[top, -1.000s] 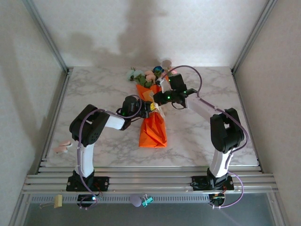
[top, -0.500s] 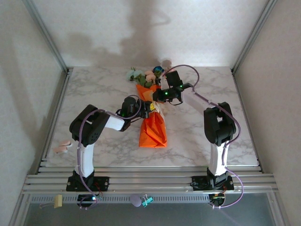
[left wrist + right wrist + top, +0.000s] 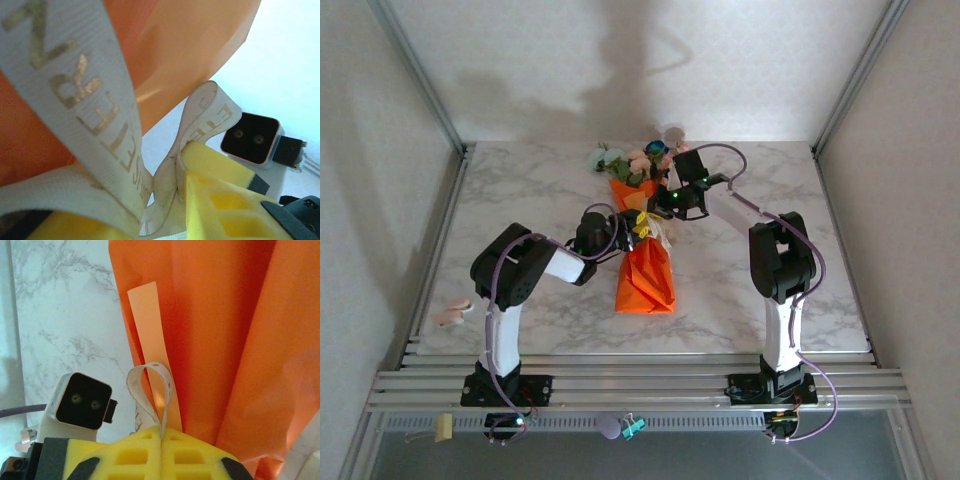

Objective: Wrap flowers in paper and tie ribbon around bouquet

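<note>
Two arms of white tubes and black joints are seen, the left arm (image 3: 520,275) and the right arm (image 3: 778,262). Thin purple cables (image 3: 720,147) are looped along them. Small green lights (image 3: 672,196) are lit. Yellow foam fingers (image 3: 140,452) with square holes are fitted.

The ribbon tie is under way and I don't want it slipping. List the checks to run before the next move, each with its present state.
1. Right gripper shut on the ribbon loop: ok.
2. Left gripper holding the ribbon: cannot tell; the strip runs between its fingers.
3. Paper rolled into a cone: ok.
4. Flowers out past the paper's far end: ok.
5. Knot finished: cannot tell.
</note>
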